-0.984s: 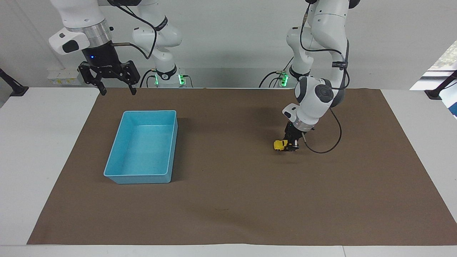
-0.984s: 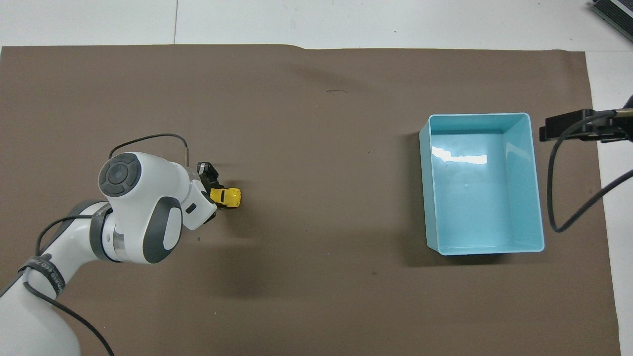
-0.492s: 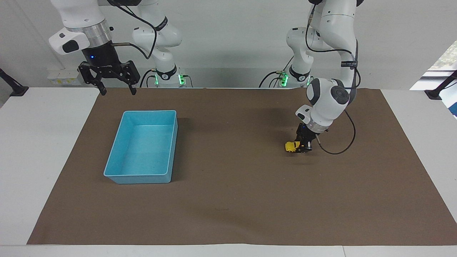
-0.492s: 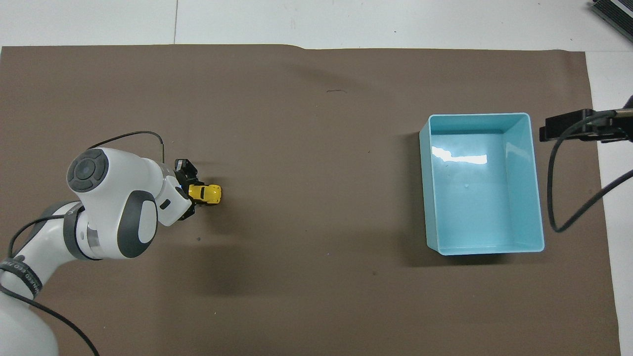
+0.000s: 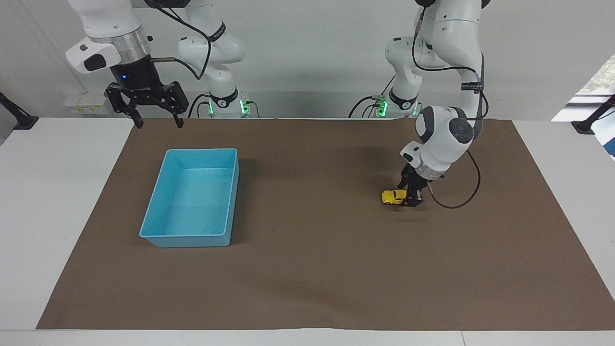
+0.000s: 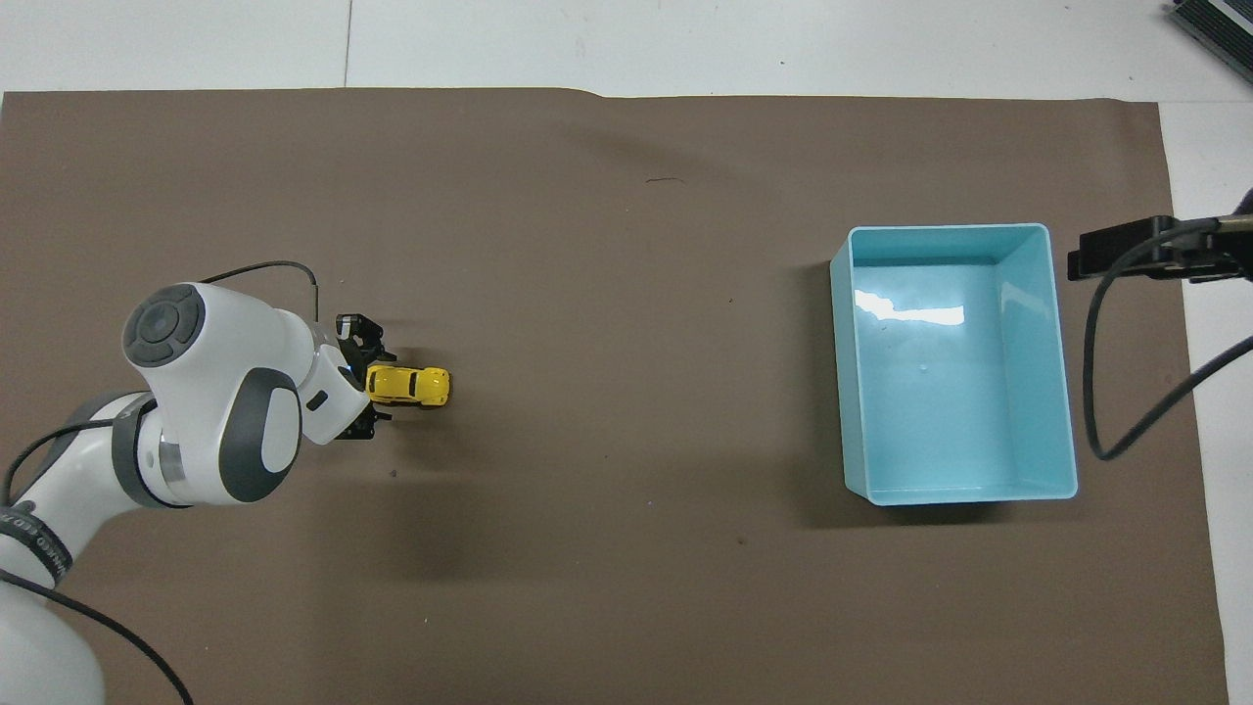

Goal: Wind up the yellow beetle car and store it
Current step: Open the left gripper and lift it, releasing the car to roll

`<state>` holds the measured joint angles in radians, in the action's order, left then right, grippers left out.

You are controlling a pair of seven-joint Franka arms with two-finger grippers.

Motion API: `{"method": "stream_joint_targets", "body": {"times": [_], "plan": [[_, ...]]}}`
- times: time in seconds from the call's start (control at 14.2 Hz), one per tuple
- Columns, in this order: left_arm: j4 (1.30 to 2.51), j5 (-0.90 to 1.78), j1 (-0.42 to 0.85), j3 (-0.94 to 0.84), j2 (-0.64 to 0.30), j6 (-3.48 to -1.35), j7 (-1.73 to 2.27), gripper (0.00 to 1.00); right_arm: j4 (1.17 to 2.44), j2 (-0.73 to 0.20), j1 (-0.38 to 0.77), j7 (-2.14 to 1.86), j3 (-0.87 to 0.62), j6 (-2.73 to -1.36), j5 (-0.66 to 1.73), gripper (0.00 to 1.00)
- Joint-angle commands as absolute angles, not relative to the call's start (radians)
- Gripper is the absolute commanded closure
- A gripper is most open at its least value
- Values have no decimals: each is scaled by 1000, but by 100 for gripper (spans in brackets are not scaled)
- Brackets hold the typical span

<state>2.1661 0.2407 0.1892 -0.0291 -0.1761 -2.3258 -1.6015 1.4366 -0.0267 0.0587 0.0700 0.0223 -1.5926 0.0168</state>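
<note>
My left gripper (image 5: pixel 413 196) sits low on the brown mat (image 5: pixel 307 269), toward the left arm's end of the table, with its fingers spread apart at the rear of the yellow beetle car (image 5: pixel 394 196); the car stands on its wheels on the mat, most of its body poking out from between the fingers toward the light blue bin (image 5: pixel 192 235), and I cannot tell whether either finger touches it. In the overhead view the car (image 6: pixel 408 385) lies lengthwise along the table, just beside my left gripper (image 6: pixel 367 382), well apart from the bin (image 6: pixel 1065 392), which sits on the mat toward the right arm's end. My right gripper (image 5: pixel 156 122) waits up in the air with its fingers wide apart and nothing in them, over the mat's edge at the right arm's end, near the bin's corner
</note>
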Motion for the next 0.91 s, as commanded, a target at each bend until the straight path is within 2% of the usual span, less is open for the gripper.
{"method": "stream_joint_targets", "body": {"times": [0.0, 0.42, 0.56, 0.7, 0.84], "plan": [[2111, 239, 158, -32, -124, -2247, -1583, 0, 1450, -11, 46, 87, 15, -1589, 29, 0], [1971, 134, 152, -8, -103, -2237, -1234, 0, 1451, -8, 49, 81, 3, -1556, 31, 0], [1893, 103, 150, 9, -109, -2165, -1073, 0, 1453, 14, 61, 58, 0, -1485, 31, 0], [1807, 77, 150, 26, -117, -2070, -943, 0, 1476, 26, 66, 40, -6, -1474, 31, 0], [1770, 32, 150, 43, -109, -2020, -747, 0, 1517, 57, 69, -103, -8, -1431, 32, 0]]}}
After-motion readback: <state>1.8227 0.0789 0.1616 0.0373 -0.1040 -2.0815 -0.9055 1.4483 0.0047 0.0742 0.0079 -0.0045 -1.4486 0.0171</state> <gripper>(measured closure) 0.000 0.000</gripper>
